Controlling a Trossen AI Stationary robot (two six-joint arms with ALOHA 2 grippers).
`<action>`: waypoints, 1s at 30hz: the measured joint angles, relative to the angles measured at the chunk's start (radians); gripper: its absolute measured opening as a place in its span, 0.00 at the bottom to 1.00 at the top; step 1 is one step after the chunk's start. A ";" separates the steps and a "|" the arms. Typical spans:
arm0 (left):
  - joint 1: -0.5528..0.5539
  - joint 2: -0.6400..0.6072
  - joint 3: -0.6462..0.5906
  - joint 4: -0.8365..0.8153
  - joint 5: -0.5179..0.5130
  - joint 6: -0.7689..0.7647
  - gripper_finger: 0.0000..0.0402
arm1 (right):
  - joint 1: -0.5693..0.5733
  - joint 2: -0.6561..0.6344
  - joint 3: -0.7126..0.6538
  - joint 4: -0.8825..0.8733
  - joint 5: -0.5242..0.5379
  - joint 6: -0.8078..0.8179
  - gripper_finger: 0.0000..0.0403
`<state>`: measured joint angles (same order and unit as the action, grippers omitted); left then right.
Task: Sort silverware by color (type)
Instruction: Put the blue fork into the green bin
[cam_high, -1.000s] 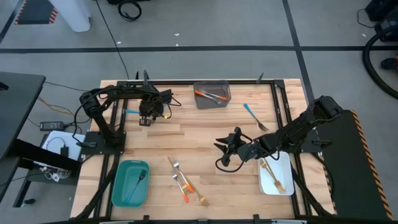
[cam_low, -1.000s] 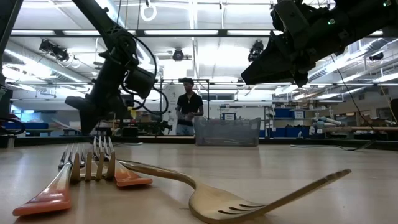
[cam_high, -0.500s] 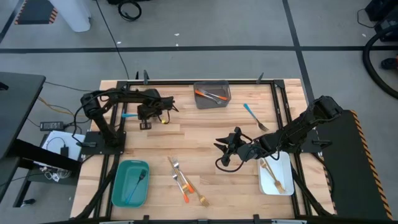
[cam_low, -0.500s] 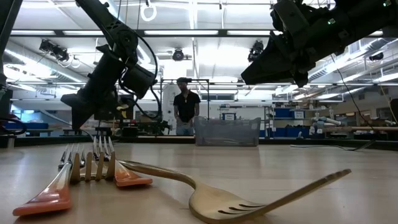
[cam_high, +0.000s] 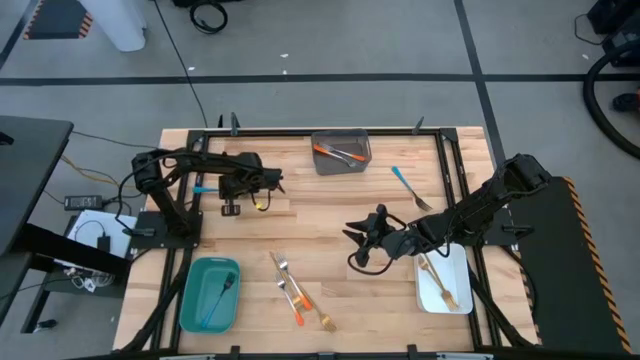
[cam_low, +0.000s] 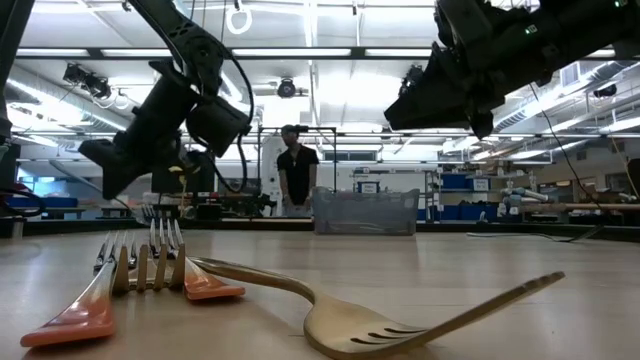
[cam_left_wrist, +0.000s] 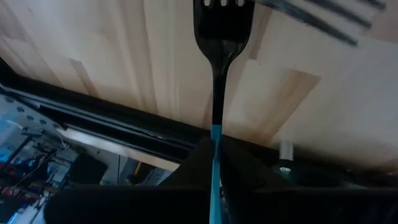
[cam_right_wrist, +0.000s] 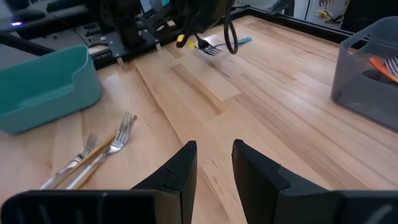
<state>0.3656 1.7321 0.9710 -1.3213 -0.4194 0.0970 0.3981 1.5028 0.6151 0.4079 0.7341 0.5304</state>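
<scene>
Left gripper (cam_high: 232, 207) is clamped on a blue-handled fork (cam_left_wrist: 216, 93), over the far-left part of the bench (cam_high: 330, 215). In the left wrist view the blue handle runs up between my fingers (cam_left_wrist: 193, 168) and the dark tines point away over the wood. Right gripper (cam_right_wrist: 212, 163) waits near bench centre, fingers apart, nothing between them.

Rest of the silverware:
- another blue fork (cam_high: 409, 188) lies loose on the right side of the bench
- orange-handled pieces (cam_high: 338, 153) in the grey bin (cam_high: 365, 160)
- gold pieces (cam_high: 440, 280) on the white tray (cam_high: 458, 262)
- mixed pile (cam_high: 295, 290) near the front edge
- one dark piece in the teal bin (cam_high: 190, 300)

Step in hand, as I read it: carry this blue fork to the teal bin at front-left. To do it well: keep the clamp tight, since the handle is slim and may pivot; stay high enough to clear the bin wall; let go with the fork low and lengthwise over the bin so it can't bounce out.

View differences:
- The high view gives the layout and bins, but hides the fork under my wrist.
- Only the left wrist view confirms the grip.
- The low view shows the gripper is clear of the bench, plus a gold fork (cam_low: 420, 310) up close and a person (cam_low: 295, 180) in the room behind.
- The right wrist view shows its own open fingers and the mixed pile lying off to the left.
</scene>
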 joint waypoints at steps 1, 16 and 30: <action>-0.007 0.000 0.000 -0.004 0.000 -0.011 0.07 | 0.000 0.000 0.000 0.007 0.000 -0.002 0.27; -0.160 0.000 0.000 0.039 0.112 -0.043 0.07 | 0.008 0.000 0.000 0.026 -0.003 -0.008 0.27; -0.209 0.000 0.001 0.029 0.392 0.012 0.07 | 0.012 0.000 0.000 0.025 -0.030 -0.016 0.27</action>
<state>0.1563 1.7321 0.9718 -1.2918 -0.0274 0.1092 0.4099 1.5028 0.6151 0.4332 0.7040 0.5143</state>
